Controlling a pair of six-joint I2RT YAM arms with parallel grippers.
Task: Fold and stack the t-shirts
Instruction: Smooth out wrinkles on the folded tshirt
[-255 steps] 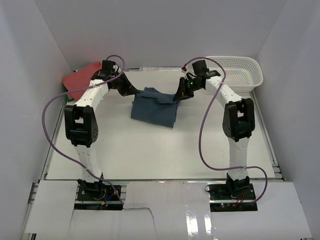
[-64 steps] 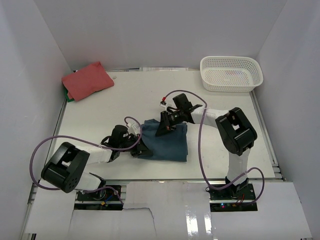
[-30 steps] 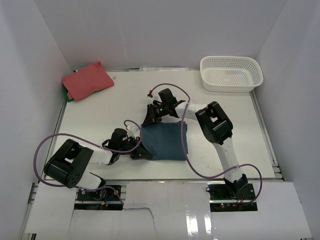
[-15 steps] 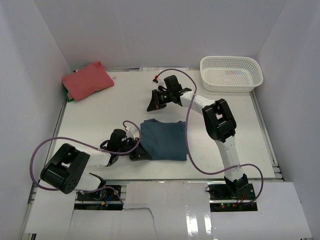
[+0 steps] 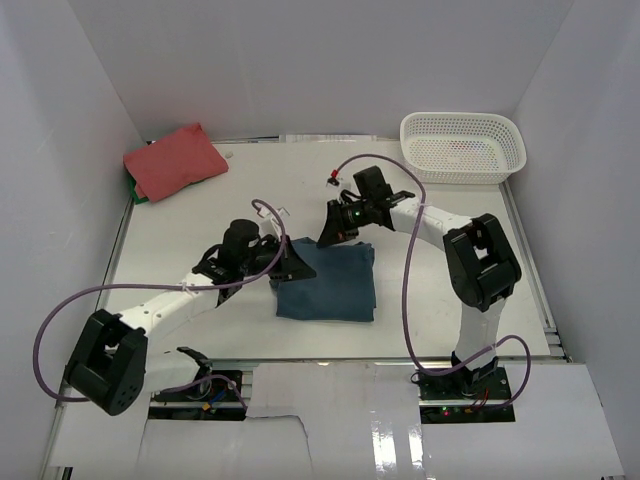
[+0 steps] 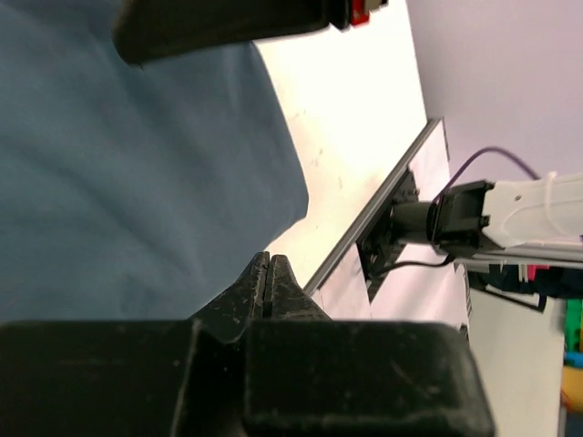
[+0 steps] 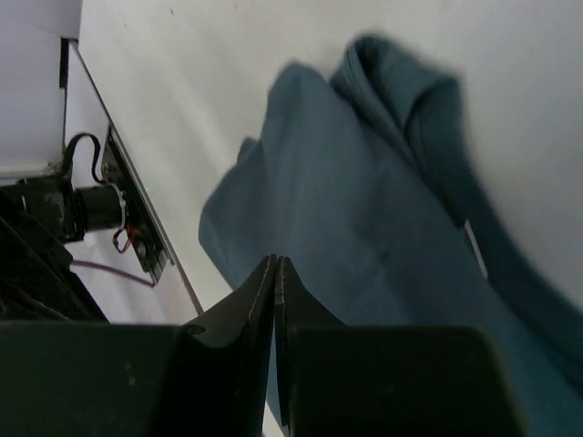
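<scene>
Both pairs of jaws are pressed fully together, with nothing visible between them. The left jaws hover well above the far left corner of a dark teal-blue t-shirt [image 5: 335, 285], which lies folded into a rough rectangle on the white desk [image 5: 300, 190], nearer the front edge than the back and about midway across. The right jaws hang just above the shirt's far edge, pointing down at it; its wrist camera shows a rumpled fold in the cloth there. Farther back, a coral-red t-shirt [image 5: 175, 160] lies folded in the far left corner. A white lattice basket [image 5: 465, 172] stands in the far right corner.
</scene>
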